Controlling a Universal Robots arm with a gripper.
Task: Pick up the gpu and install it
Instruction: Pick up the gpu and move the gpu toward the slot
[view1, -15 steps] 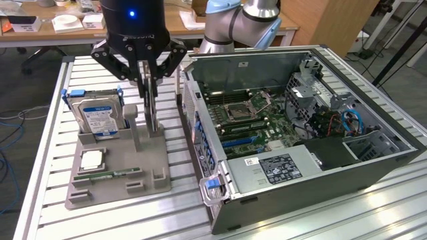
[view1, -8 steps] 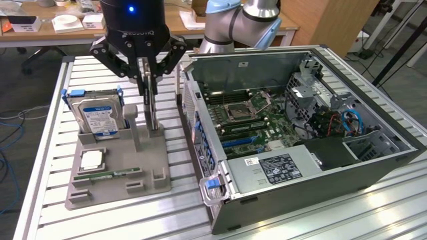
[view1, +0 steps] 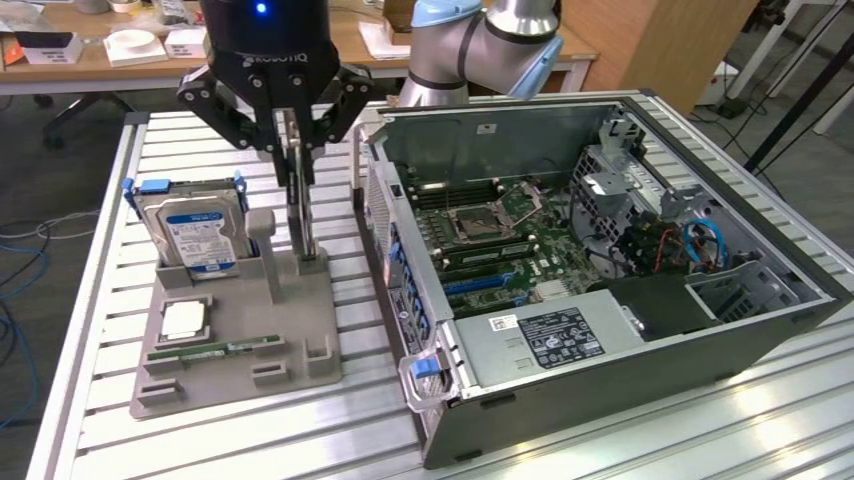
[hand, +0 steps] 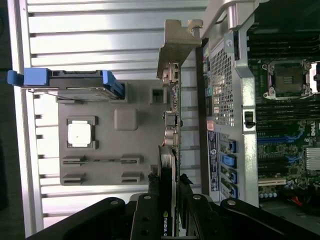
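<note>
Standing on edge, the gpu (view1: 303, 210) rises thin and upright from the slotted post at the back of the grey parts tray (view1: 240, 385); from the exterior view I cannot tell whether its lower edge sits in the slot or hangs just clear of it; in the wrist view the gpu (hand: 171, 125) shows edge-on, with its silvery metal bracket (hand: 177, 42) at the end farthest from the camera. The end effector (view1: 296, 135) comes straight down over the card with its jaws drawn close together, clamping the board's upper part from both faces; the wrist view shows the end effector (hand: 169, 182) with the black fingers (hand: 151, 182) pressed against either side of the thin edge. On the same tray, towards the exterior view's left, a hard drive (view1: 198, 235) with a blue-white label stands upright in a blue-handled carrier; nearer the front lie a square processor (view1: 183, 320) and a narrow green memory stick (view1: 220, 348). Just beside the tray, on the exterior view's right, an open computer case (view1: 507, 130) lies on its side, its motherboard (view1: 494, 230) exposed. Tray and case both rest on a slatted aluminium counter (view1: 360, 435); the robot arm (view1: 467, 45) rises behind the case.
</note>
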